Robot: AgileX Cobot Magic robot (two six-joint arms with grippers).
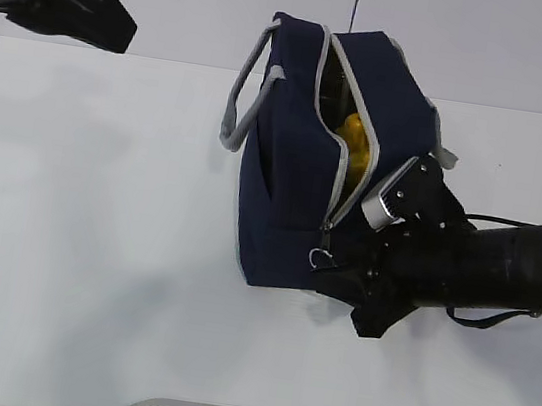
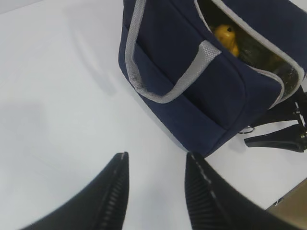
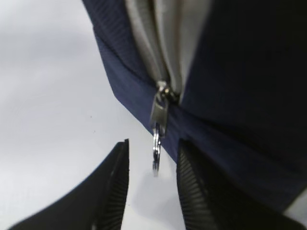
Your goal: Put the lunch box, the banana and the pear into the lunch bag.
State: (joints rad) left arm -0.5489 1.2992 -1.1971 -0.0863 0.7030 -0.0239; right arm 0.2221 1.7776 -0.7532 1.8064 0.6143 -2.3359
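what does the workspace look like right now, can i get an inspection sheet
surface: white table, bare around the bag
job's things: bag lies unzipped, zip pull hanging at its end; yellow fruit inside; box not discernible
clutter: nothing seen
grippers: left gripper open and empty, away from the bag; right gripper open, jaws either side of the pull, not clamped
cables: black cable along the right arm
surroundings: white wall panels

Navy lunch bag (image 1: pixel 296 166) upright on table, zip open; yellow fruit (image 1: pixel 354 139) inside.
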